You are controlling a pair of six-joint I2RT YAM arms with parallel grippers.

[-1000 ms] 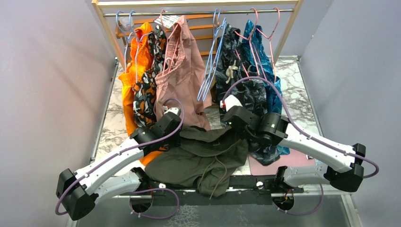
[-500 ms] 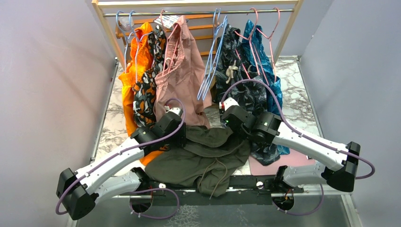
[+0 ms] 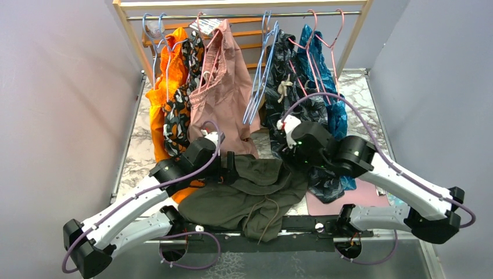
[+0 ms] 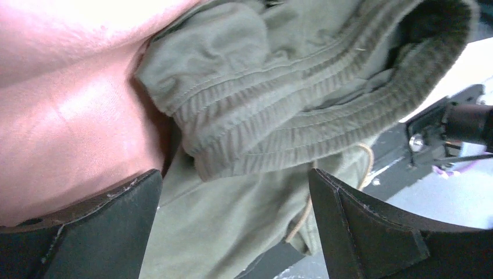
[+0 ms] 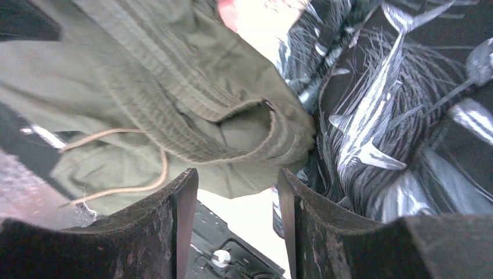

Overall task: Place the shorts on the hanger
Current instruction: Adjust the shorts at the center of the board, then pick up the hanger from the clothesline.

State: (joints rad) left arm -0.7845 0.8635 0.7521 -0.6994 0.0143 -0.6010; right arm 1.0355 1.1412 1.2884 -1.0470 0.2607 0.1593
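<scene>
The olive-green shorts (image 3: 250, 195) lie crumpled on the table's near edge between both arms, drawstring trailing toward the front. My left gripper (image 3: 228, 170) stands open at the left end of the waistband; in the left wrist view the ribbed shorts (image 4: 279, 104) lie just beyond the wide-apart left gripper (image 4: 235, 200), gripped by neither finger. My right gripper (image 3: 289, 156) is open at the waistband's right end; in the right wrist view the shorts (image 5: 174, 87) sit past the right gripper (image 5: 237, 195). An empty light-blue hanger (image 3: 260, 81) hangs from the rail, above and behind the shorts.
A wooden rack (image 3: 131, 40) at the back holds orange shorts (image 3: 164, 87), black-and-orange print shorts (image 3: 181, 110), dusty-pink shorts (image 3: 224, 96), leaf-print shorts (image 3: 293, 99), teal shorts (image 3: 325, 70) and pink hangers (image 3: 325, 32). A pink mat (image 3: 354, 197) lies near right.
Both grippers have opened and let go of the shorts' waistband, which has slumped onto the table. The right arm has risen slightly, and the left arm has pulled slightly back.
</scene>
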